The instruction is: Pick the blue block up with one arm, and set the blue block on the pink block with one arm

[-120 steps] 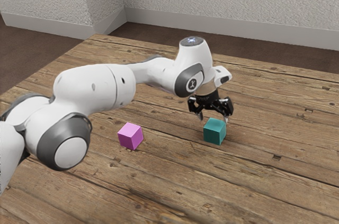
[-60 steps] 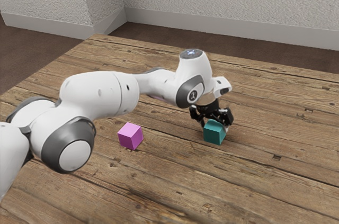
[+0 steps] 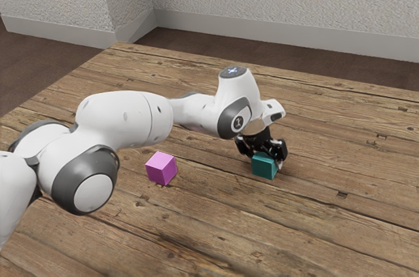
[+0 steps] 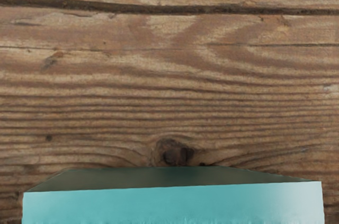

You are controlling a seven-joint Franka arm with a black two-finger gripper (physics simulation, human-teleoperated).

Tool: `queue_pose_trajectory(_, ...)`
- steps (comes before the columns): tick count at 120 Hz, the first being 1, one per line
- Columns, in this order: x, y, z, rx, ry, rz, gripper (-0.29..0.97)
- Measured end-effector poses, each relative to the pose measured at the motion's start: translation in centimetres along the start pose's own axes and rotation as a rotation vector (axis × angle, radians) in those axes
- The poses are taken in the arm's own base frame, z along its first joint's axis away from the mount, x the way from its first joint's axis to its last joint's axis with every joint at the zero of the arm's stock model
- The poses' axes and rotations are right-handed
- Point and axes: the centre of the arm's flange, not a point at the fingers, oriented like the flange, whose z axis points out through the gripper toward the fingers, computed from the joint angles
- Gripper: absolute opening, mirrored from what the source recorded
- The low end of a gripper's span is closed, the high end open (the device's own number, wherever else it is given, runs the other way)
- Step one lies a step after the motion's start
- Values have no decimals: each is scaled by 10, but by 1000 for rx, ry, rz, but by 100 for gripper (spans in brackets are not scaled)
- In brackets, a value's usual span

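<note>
The blue block point(image 3: 265, 168), teal in colour, rests on the wooden table point(image 3: 196, 224) right of centre in the exterior view. My gripper point(image 3: 263, 155) is down over its top, open, with one finger on each side of the block and its upper part hidden between them. In the wrist view the block point(image 4: 172, 203) lies directly under my hand, on the wood planks point(image 4: 169, 75). The pink block point(image 3: 161, 167) sits on the table toward the exterior view's left of the blue one, well apart from it.
My white arm point(image 3: 131, 120) stretches low over the table from the exterior view's left, passing behind the pink block. The table's far edge point(image 3: 275, 74) runs in front of a dark floor and a light wall.
My hand has come down from just above the blue block until the open fingers straddle it. Neither block has moved.
</note>
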Motion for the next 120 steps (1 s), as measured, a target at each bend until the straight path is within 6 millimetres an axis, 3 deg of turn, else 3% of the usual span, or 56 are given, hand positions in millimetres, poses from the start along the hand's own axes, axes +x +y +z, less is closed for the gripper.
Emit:
queue_pose_trajectory(20, 1, 1, -12, -15, 9, -12, 34)
queue_pose_trajectory(28, -10, -7, -42, 6, 4, -23, 33)
queue_pose_trajectory(44, -72, -47, -140, 44, -16, -73, 32)
queue_pose_trajectory(54, -119, -72, -166, 67, -49, -102, 32)
queue_pose_trajectory(62, -142, -95, -182, 77, -58, -139, 33)
queue_pose_trajectory(81, -157, -127, -203, 90, -60, -204, 33)
queue_pose_trajectory(99, -165, -164, -207, 106, -81, -270, 34)
queue_pose_trajectory(111, -152, -200, -197, 118, -96, -322, 34)
queue_pose_trajectory(120, -140, -207, -189, 122, -100, -326, 33)
